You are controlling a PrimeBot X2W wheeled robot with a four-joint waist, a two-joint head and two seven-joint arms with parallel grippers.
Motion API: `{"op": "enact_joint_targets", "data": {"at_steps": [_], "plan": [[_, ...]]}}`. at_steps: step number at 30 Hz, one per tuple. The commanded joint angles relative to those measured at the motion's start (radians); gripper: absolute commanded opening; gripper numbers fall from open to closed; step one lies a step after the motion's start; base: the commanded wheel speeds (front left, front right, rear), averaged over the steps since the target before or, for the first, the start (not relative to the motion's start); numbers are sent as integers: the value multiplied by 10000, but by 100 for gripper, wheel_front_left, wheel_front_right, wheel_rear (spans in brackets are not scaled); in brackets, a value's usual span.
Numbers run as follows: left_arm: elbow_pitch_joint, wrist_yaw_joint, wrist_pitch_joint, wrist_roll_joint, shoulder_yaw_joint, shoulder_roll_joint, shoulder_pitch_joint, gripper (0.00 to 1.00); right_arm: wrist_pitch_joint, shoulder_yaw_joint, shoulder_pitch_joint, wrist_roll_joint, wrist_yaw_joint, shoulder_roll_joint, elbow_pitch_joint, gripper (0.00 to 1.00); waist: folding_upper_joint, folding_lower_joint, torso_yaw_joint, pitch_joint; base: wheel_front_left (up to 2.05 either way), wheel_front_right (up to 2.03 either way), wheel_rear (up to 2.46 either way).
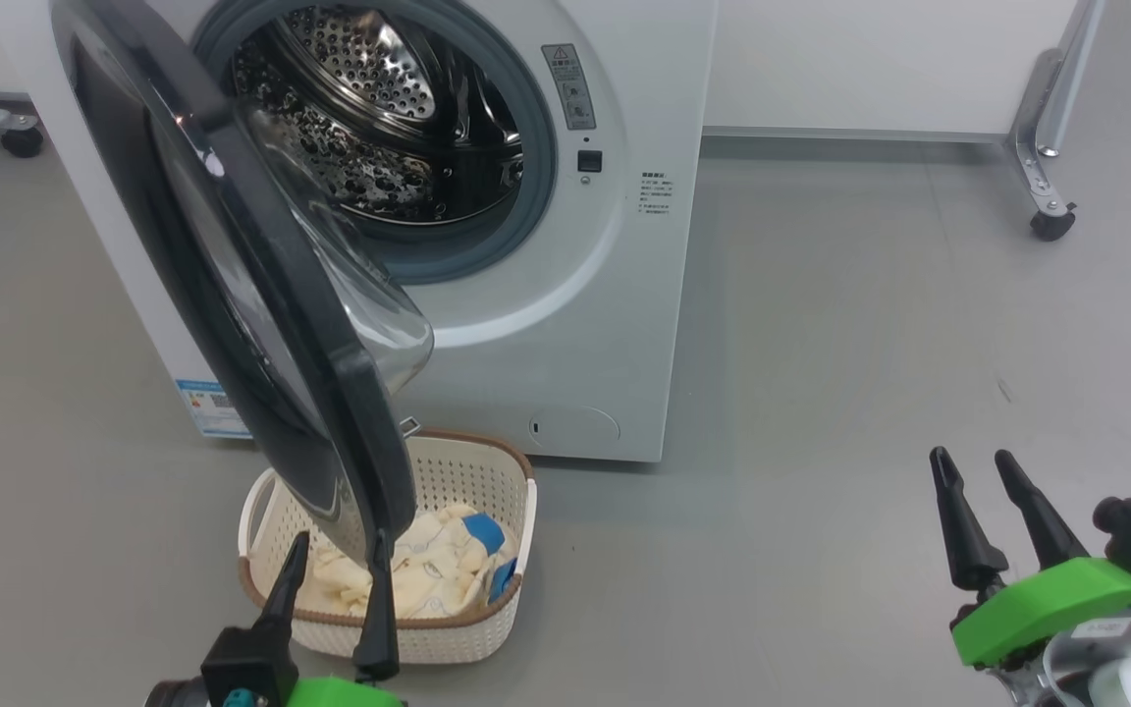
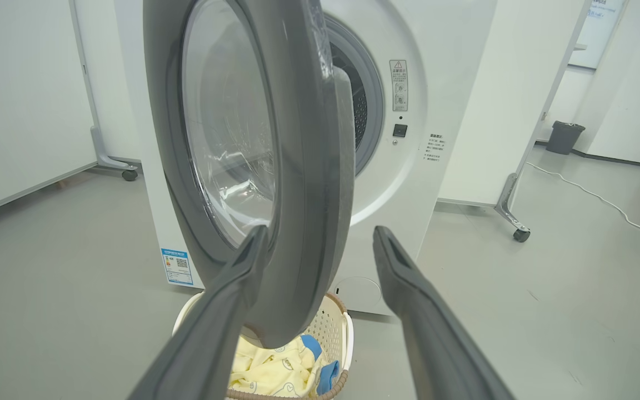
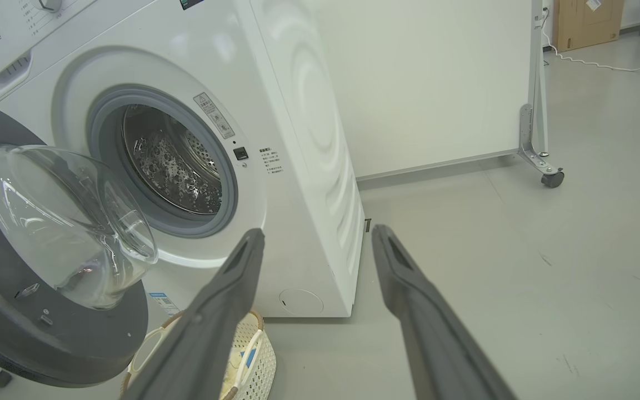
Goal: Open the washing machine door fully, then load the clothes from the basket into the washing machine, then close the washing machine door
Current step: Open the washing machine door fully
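At lower left of head view, left gripper (image 1: pixel 340 538) is hovering with its fingers spread wide. Round glossy black-rimmed washing machine door (image 1: pixel 261 295) is lining up its lower rim between them; contact unclear. It's standing half-open, edge-on, clear glass bowl bulging toward the steel perforated drum (image 1: pixel 379 98). Below it, the small cream perforated plastic basket (image 1: pixel 487 471) is holding pale yellow clothes (image 1: pixel 438 574) with blue cuffs. Right gripper (image 1: pixel 970 457) is hovering spread, well apart.
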State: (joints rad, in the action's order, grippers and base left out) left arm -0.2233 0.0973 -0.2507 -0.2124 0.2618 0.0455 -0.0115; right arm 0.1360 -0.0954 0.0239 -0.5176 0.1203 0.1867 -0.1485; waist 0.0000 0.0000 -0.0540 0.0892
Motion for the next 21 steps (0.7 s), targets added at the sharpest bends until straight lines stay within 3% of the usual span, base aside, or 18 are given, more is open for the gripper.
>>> {"op": "enact_joint_targets", "data": {"at_steps": [1, 16, 18, 21], "plan": [[356, -1, -111, -5, -315, 47, -291, 100, -10, -119, -227, 101, 104, 141, 366, 100, 0, 0, -8, -9, 0, 0, 0], [271, -28, -111, 42, -265, 47, -339, 100, 99, -188, -360, 191, 104, 28, 186, 100, 0, 0, -12, -63, 0, 0, 0], [213, -103, -111, 73, -249, 47, -343, 0, 121, -216, -380, 210, 104, 8, 150, 100, 0, 0, 1, -66, 0, 0, 0], [153, -222, -111, 118, -245, 48, -345, 0, 148, -233, -386, 234, 104, 4, 97, 100, 0, 0, 17, -85, 0, 0, 0]]}}
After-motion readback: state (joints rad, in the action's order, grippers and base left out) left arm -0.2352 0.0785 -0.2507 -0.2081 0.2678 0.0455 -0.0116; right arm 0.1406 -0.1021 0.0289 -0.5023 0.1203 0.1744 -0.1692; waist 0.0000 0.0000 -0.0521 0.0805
